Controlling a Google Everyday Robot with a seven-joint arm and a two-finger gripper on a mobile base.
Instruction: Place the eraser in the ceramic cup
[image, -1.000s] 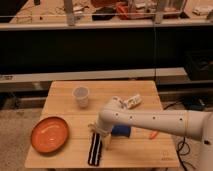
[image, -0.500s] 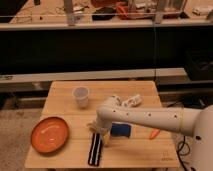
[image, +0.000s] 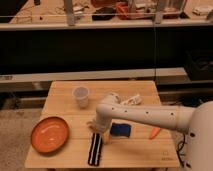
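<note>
— Bench and background, report.

— Behind the work area I see dark shelving with a pale horizontal rail (image: 75, 76) and clutter on the top level. In front of it stands a light wooden bench (image: 142, 154) that carries all the items.

— Task items, locations?

— Item 1, the eraser (image: 95, 150): it lies flat near the front edge of the bench, long axis running front to back, between the orange plate (image: 34, 136) and a blue object (image: 121, 130). It touches neither. Item 2, the ceramic cup (image: 80, 96): it stands upright toward the rear left of the bench, well apart from the eraser. I see nothing inside it from this view.

— Arm and pincer?

— My white arm (image: 150, 116) reaches in from the right, across the middle of the bench. The pincer (image: 97, 129) points down just at the rear end of the eraser, beside the blue object. It is released, but I cannot tell whether it touches the eraser.

— Other items?

— A small orange object (image: 155, 132) lies right of the blue one. A crumpled white object (image: 132, 100) sits at the rear, partly behind the arm.
</note>
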